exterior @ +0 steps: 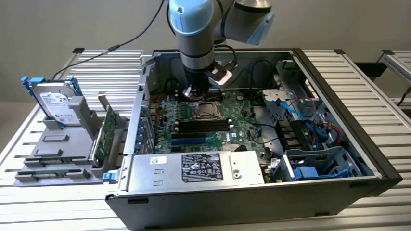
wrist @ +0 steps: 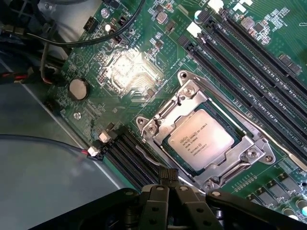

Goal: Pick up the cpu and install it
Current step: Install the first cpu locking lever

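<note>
Silver cpu [wrist: 200, 139] already sits in the socket [wrist: 204, 139] on the motherboard [wrist: 120, 72]; the gripper [wrist: 165, 189] hangs just above, jaws closed and empty.

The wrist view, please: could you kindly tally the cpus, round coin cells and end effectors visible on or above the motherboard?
cpu: 1
coin cell: 1
end effector: 1
Total: 3

The cpu [wrist: 200, 139] lies flat (silver top up) seated in its metal-framed motherboard socket
</note>
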Motion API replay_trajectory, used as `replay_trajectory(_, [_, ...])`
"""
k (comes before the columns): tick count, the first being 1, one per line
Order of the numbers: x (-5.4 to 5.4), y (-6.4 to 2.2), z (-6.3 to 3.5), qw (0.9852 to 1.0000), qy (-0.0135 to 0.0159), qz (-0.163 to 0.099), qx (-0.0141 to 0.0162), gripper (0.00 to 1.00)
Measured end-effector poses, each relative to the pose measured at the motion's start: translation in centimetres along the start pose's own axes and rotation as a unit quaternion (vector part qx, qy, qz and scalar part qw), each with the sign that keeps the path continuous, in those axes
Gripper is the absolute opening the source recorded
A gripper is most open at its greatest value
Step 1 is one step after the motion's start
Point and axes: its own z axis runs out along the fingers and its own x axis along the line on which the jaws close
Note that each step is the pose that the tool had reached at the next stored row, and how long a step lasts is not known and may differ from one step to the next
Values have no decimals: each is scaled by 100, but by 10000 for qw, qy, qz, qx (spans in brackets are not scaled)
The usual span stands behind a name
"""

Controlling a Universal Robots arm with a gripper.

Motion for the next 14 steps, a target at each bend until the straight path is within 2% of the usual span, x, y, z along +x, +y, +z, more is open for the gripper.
replay_trajectory(14, [-11,11,50,10000,0,2,0,11])
